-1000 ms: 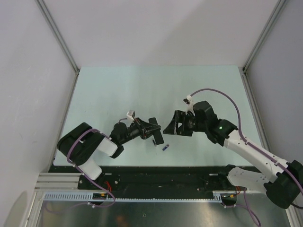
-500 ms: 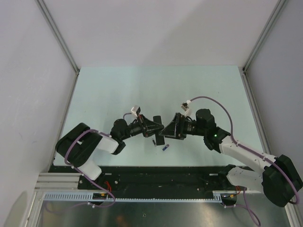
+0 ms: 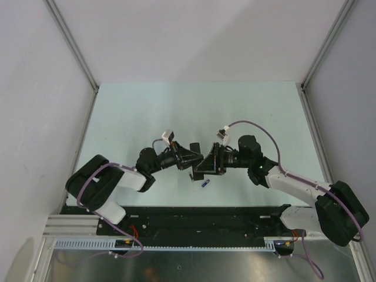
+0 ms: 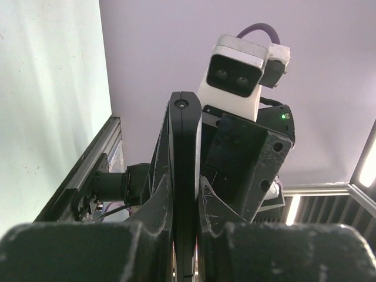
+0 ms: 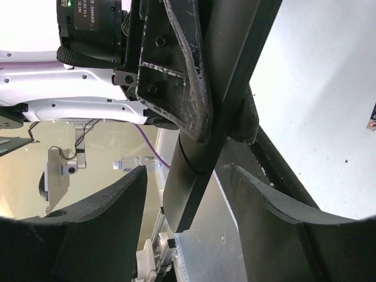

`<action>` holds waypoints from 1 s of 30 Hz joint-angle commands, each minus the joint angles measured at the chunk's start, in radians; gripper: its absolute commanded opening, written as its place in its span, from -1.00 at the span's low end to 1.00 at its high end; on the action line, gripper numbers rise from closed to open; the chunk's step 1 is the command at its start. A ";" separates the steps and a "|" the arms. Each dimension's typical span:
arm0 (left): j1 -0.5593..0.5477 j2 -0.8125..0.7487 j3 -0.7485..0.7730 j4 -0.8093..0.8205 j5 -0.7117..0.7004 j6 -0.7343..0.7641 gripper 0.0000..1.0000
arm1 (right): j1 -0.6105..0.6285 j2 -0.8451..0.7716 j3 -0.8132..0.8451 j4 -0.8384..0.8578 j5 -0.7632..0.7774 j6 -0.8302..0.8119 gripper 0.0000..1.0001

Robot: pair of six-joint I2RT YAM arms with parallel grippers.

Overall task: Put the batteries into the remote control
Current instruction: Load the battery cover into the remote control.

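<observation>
The remote control (image 4: 185,147) is a slim black bar held edge-on, with my left gripper (image 4: 185,191) shut on its sides. From above, the left gripper (image 3: 195,157) and right gripper (image 3: 205,163) meet nose to nose over the table's near middle. In the right wrist view the remote control (image 5: 197,182) hangs at a slant between the fingers of my right gripper (image 5: 189,176), which is open with a gap on each side of the bar. One of the batteries (image 3: 205,184), blue with a red end, lies on the table just below both grippers and shows again as the battery (image 5: 372,116) at the frame's edge.
A small dark piece (image 3: 191,176) lies on the pale green table (image 3: 147,111) left of the battery. Grey walls stand on three sides. A black rail (image 3: 205,214) carrying the arm bases runs along the near edge.
My right arm has swung left until its fingers straddle the remote's free end, and the fingers have narrowed a little. The left gripper turned slightly with the remote still in it.
</observation>
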 commanded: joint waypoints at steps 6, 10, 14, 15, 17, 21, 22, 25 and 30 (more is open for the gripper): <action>0.005 -0.052 0.023 0.367 0.019 -0.003 -0.99 | 0.009 0.033 -0.029 0.127 -0.051 0.048 0.00; 0.005 -0.058 0.019 0.367 0.017 0.002 -1.00 | 0.011 0.044 -0.045 0.169 -0.063 0.078 -0.12; 0.005 -0.066 0.017 0.365 0.019 0.005 -0.99 | 0.013 0.053 -0.058 0.203 -0.066 0.100 -0.21; 0.005 -0.067 0.019 0.367 0.017 0.007 -1.00 | 0.013 0.056 -0.060 0.210 -0.068 0.105 -0.24; 0.003 -0.070 0.017 0.367 0.020 0.007 -1.00 | 0.013 0.063 -0.066 0.230 -0.071 0.119 -0.31; -0.002 -0.077 0.020 0.367 0.031 0.010 -1.00 | 0.014 0.072 -0.075 0.250 -0.069 0.131 -0.53; -0.006 -0.078 0.019 0.367 0.032 0.013 -1.00 | 0.013 0.072 -0.075 0.252 -0.066 0.131 -0.63; -0.020 -0.078 0.019 0.367 0.051 0.020 -1.00 | 0.013 0.069 -0.075 0.240 -0.051 0.121 -0.76; -0.072 -0.058 0.041 0.367 0.117 0.037 -1.00 | 0.006 0.047 -0.075 0.210 0.001 0.102 -1.00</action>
